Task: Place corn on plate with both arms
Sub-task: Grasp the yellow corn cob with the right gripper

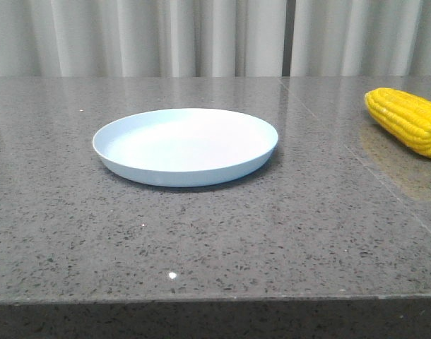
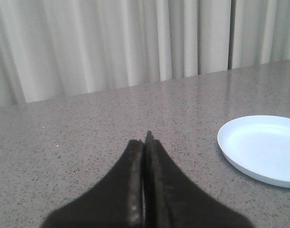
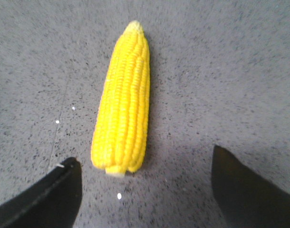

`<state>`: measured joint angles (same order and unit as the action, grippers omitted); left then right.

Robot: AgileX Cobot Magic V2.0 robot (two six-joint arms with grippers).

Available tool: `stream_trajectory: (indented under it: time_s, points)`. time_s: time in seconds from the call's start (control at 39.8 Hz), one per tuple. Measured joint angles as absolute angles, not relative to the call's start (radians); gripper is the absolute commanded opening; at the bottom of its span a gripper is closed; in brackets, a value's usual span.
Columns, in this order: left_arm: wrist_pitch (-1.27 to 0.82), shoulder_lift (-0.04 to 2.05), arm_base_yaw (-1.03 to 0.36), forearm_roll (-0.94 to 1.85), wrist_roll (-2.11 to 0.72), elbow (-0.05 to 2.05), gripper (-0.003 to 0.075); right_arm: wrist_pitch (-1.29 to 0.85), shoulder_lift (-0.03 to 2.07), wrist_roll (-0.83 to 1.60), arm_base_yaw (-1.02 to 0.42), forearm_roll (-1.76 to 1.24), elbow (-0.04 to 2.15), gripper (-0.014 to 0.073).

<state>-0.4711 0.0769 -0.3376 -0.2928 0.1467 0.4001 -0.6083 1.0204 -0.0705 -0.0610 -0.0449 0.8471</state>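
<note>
The pale blue-white plate lies empty on the grey stone table, left of centre in the front view; it also shows in the left wrist view. The yellow corn lies on the table at the right edge, cut off by the frame. In the right wrist view the corn lies lengthwise, its pale stub end nearest my right gripper, which is open, empty and still well above the table. My left gripper is shut and empty, over bare table left of the plate. Neither arm shows in the front view.
White curtains hang behind the table's far edge. A seam in the stone top runs between plate and corn. The table's front edge crosses the bottom of the front view.
</note>
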Motion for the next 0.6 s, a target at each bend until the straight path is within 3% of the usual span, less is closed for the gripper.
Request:
stream_trajectory:
  time_s: [0.28,0.6]
  points:
    - [-0.47,0.077,-0.338,-0.293,0.147,0.4,-0.002,-0.691,1.342,-0.072,-0.097,-0.073,1.035,0.065]
    - [-0.47,0.077,-0.338,-0.293,0.147,0.4,-0.002,-0.725,1.552,-0.072,-0.123,-0.085,1.143,0.064]
